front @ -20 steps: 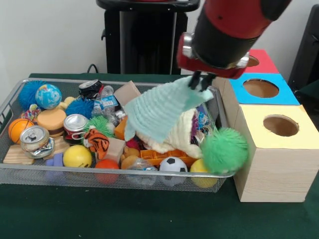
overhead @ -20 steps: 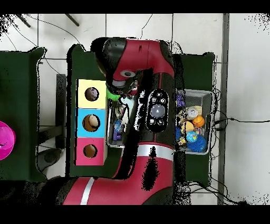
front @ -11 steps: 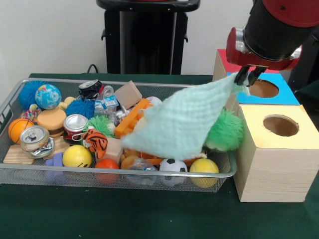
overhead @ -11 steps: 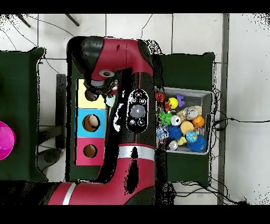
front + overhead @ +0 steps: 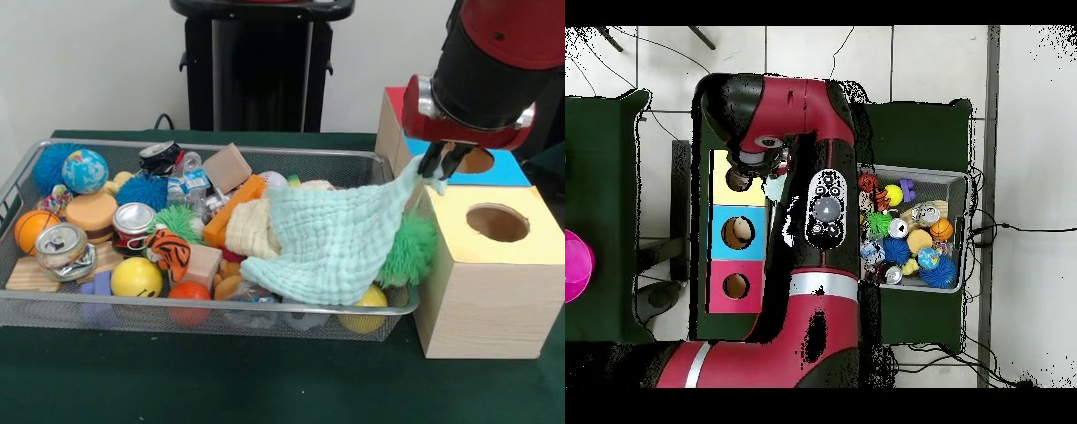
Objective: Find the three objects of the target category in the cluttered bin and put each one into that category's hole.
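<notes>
- Mint-green cloth (image 5: 335, 247) hangs by one corner from the gripper (image 5: 440, 162), whose fingers are pinched on that corner just above the bin's right end, beside the yellow-topped box (image 5: 494, 256).
- From there it slopes down to the left and drapes over the clutter at the right end of the wire bin (image 5: 26, 177), so whatever lies under it cannot be made out.
- A green fuzzy ball (image 5: 410, 247) sits against the bin's right wall, touching the cloth's lower edge; a yellow ball (image 5: 371, 300) peeks out beneath it at the front right corner.
- A cream knitted piece (image 5: 249, 230) and an orange block (image 5: 231, 212) show at the cloth's left edge.
- Further left lie a tiger toy (image 5: 170, 250), a yellow smiley ball (image 5: 137, 277), two crushed cans (image 5: 62, 250), a globe ball (image 5: 86, 170) and a blue spiky ball (image 5: 53, 163).
- Behind the yellow-topped box stand a blue-topped box (image 5: 508, 172) and a red one, mostly hidden by the arm.
- From overhead the arm (image 5: 815, 200) covers the bin's near end.
</notes>
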Tool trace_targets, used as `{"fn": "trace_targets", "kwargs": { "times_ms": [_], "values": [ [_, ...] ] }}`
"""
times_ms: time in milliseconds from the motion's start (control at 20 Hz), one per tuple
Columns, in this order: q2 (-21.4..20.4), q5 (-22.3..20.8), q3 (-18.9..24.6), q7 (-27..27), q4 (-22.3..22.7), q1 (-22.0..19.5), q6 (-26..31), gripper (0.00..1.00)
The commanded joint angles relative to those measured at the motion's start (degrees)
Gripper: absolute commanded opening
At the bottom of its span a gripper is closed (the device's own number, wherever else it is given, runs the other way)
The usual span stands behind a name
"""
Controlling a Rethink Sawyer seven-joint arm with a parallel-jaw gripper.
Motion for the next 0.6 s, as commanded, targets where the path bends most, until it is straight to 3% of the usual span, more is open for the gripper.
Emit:
{"fn": "trace_targets", "kwargs": {
  "times_ms": [50, 600],
  "values": [
    [2.2, 0.47, 2.1, 11.84, 7.63, -1.29, -4.72, 0.0],
    [2.23, 0.7, 1.86, 11.72, 7.78, -1.2, -4.89, 0.0]
  ]
}}
